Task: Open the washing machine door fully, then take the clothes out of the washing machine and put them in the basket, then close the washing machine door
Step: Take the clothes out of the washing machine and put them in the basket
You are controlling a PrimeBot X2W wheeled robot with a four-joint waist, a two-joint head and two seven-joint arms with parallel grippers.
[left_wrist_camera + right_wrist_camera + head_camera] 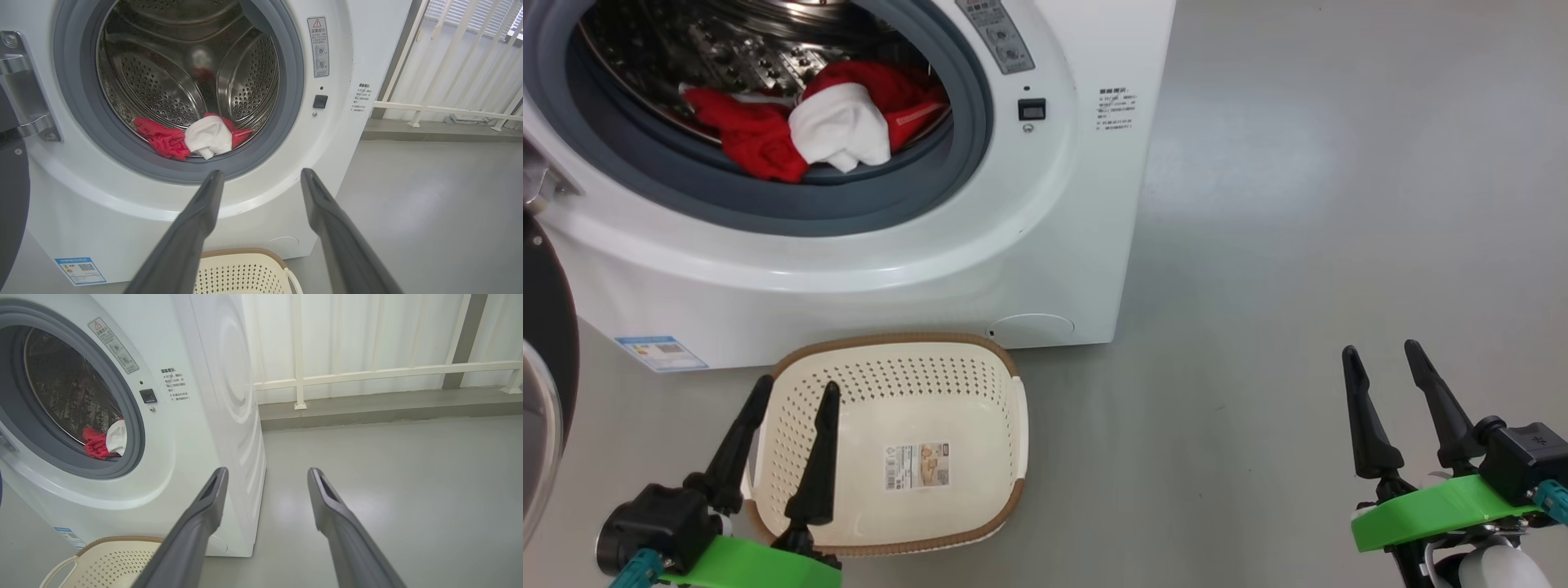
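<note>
With left gripper point(799, 384) and right gripper point(1382, 349) both open and empty, drive the left one into the clothes point(837, 122) heaped at the front lip of the drum point(727, 41) (the basket point(898, 339) stands below), pinching deep.

Black and green arms
Left gripper point(799, 384) and right gripper point(1380, 349): long black fingers point(813, 465), bright green band point(1437, 510), small teal plug point(641, 567).
</note>
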